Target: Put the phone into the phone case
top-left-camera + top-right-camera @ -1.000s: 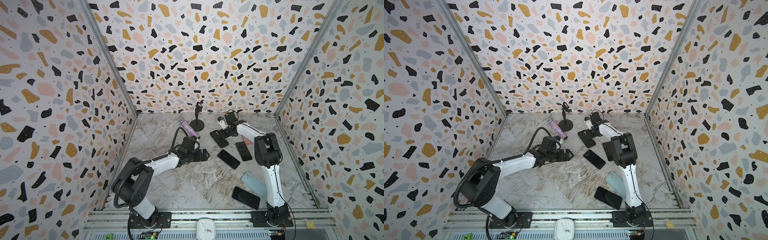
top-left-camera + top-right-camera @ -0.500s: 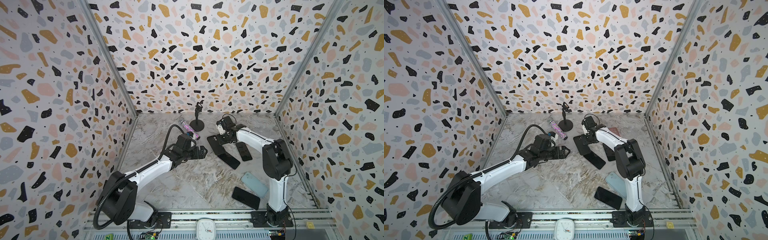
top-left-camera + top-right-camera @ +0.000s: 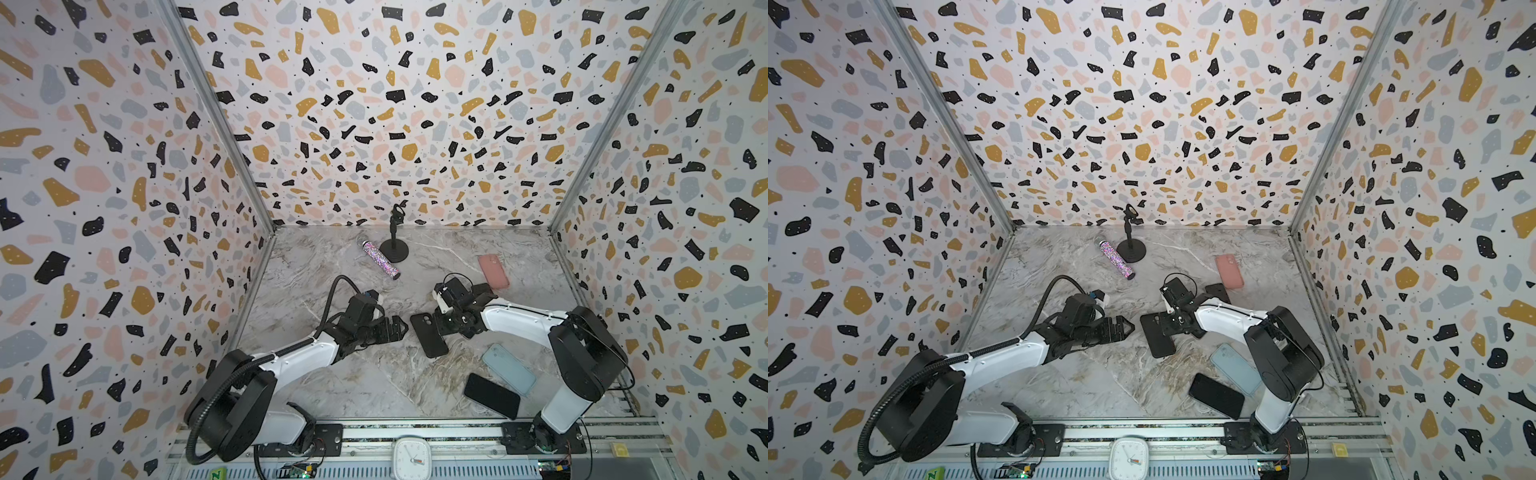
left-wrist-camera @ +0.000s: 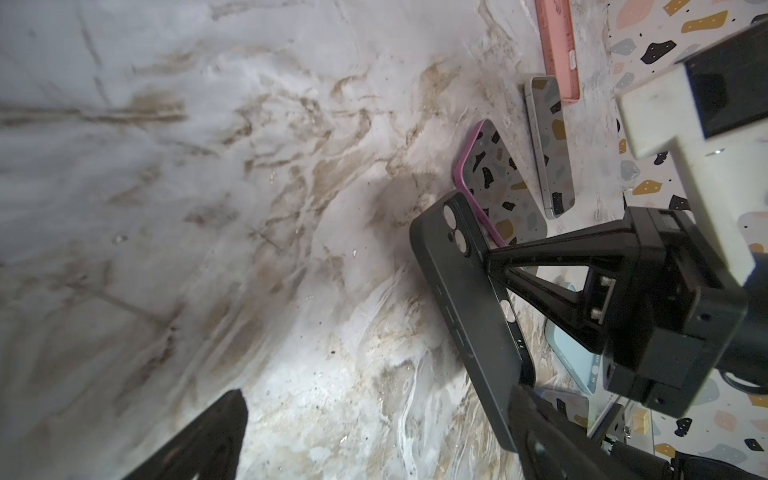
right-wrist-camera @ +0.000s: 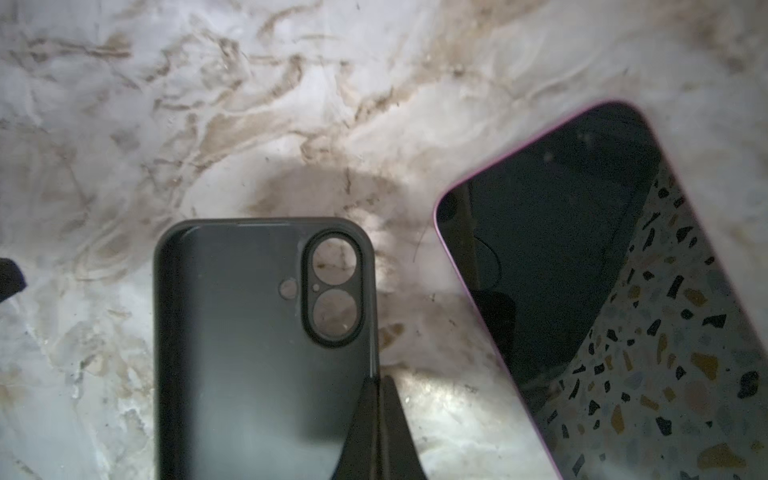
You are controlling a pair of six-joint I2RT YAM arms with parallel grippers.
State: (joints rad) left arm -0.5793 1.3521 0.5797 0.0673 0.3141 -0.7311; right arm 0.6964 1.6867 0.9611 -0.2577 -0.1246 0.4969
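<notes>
Right end effector clamped on one black phone case; left end effector apart; one pink-rimmed phone beside.

On the grey marbled tabletop, the right gripper pinches the long edge of a black soft phone case, and the left gripper points at it from just beside. A pale blue phone-shaped slab and a flat black phone lie side by side nearer the front, with a pink rectangular case farther back.
</notes>
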